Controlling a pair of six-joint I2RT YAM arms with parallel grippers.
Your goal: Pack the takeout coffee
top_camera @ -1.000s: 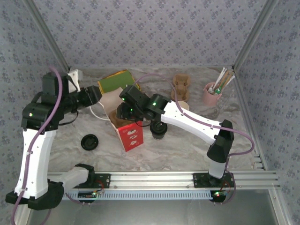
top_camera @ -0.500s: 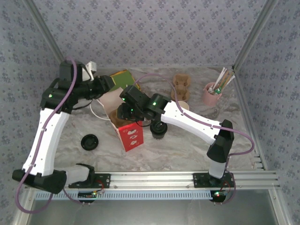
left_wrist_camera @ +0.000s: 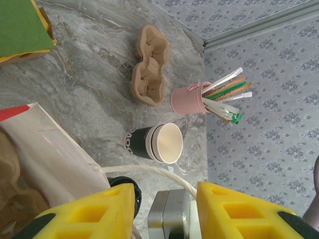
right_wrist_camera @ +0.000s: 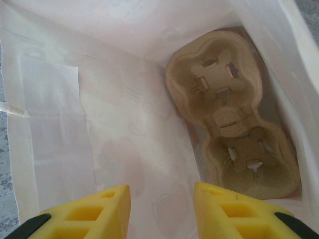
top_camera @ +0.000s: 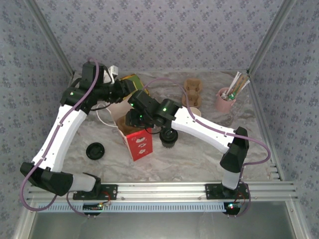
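Observation:
The takeout coffee cup, black-sleeved with a white rim and no lid, stands on the marble table by the right arm's forearm. The red-and-white paper bag stands open at the centre. My right gripper hangs open inside the bag, above a brown cup carrier lying on the bag's bottom. My left gripper is at the bag's back edge, open. The bag's white rope handle runs across the gap between its yellow fingers, and the cup lies beyond them.
A second brown carrier and a pink cup of sticks and straws stand at the back right. A green box lies at the back left. A black lid lies left of the bag. A dark round cup stands right of it.
My left arm has swung back and to the right, carrying its gripper from left of the bag to the bag's back edge. The right arm has stayed still inside the bag.

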